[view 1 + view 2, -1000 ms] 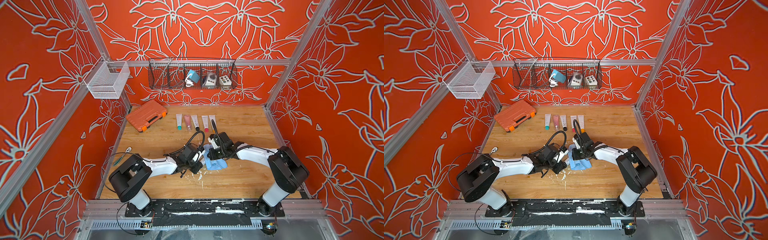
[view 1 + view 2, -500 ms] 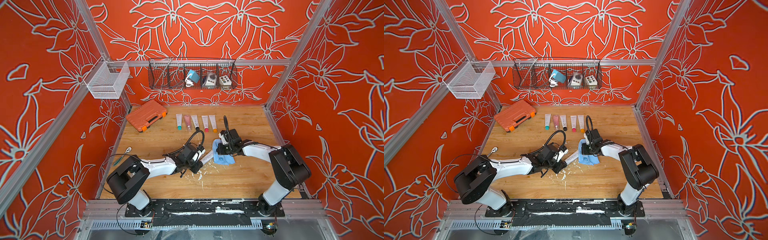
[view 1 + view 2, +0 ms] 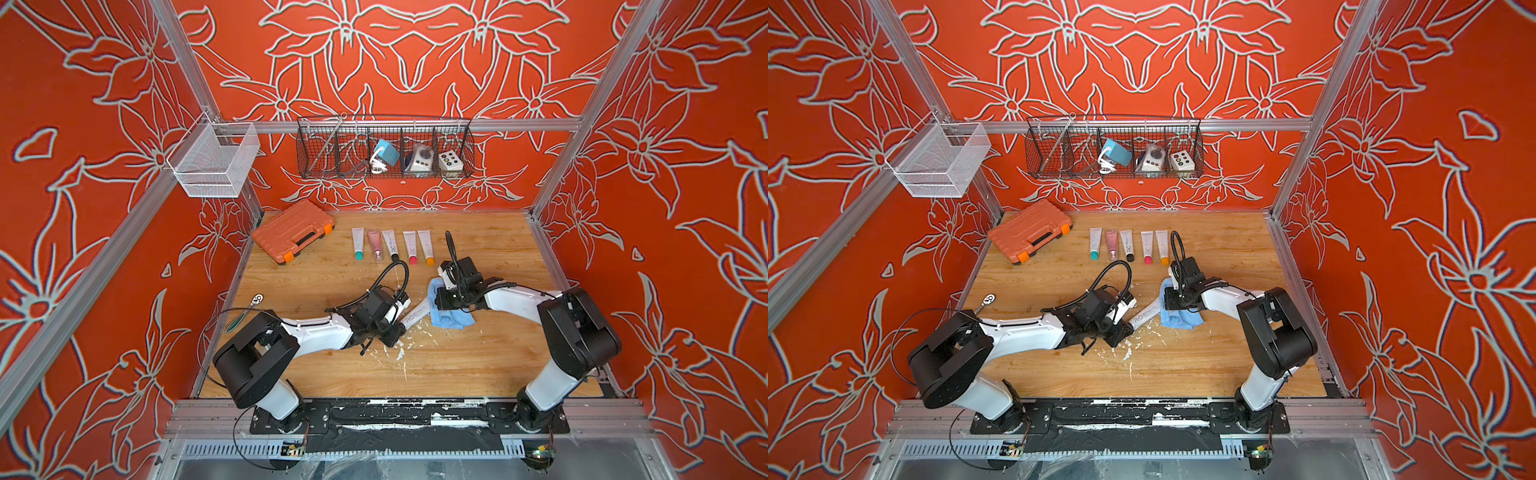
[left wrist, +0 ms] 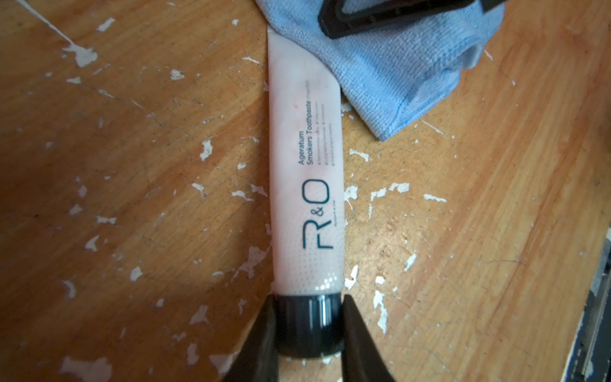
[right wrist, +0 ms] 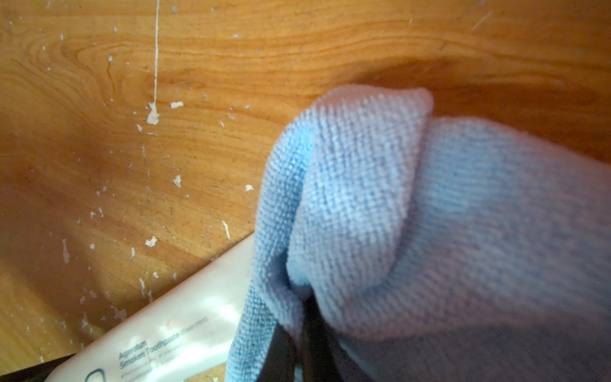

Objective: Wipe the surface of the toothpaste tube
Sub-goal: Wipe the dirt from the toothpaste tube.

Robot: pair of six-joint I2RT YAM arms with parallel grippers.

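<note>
A white toothpaste tube (image 3: pixel 415 316) (image 3: pixel 1144 318) with a black cap lies on the wooden table. In the left wrist view the tube (image 4: pixel 305 165) runs away from my left gripper (image 4: pixel 307 317), which is shut on the cap. That gripper (image 3: pixel 397 330) (image 3: pixel 1121 332) sits low at the table's middle. My right gripper (image 3: pixel 445 297) (image 3: pixel 1173 299) (image 5: pixel 297 330) is shut on a folded blue cloth (image 3: pixel 446 318) (image 3: pixel 1179 320) (image 5: pixel 413 215). The cloth (image 4: pixel 396 72) covers the tube's crimped far end. The rest of the tube (image 5: pixel 172 330) shows bare.
Several more tubes (image 3: pixel 392 245) lie in a row at the back. An orange case (image 3: pixel 293 230) sits back left and a ratchet wrench (image 3: pixel 245 309) lies by the left edge. A black wire basket (image 3: pixel 384 151) and a white basket (image 3: pixel 214 160) hang on the walls. White flecks dot the wood.
My right gripper has drawn the blue cloth along the tube, away from the cap toward the crimped end. The left gripper has kept its hold on the cap.
</note>
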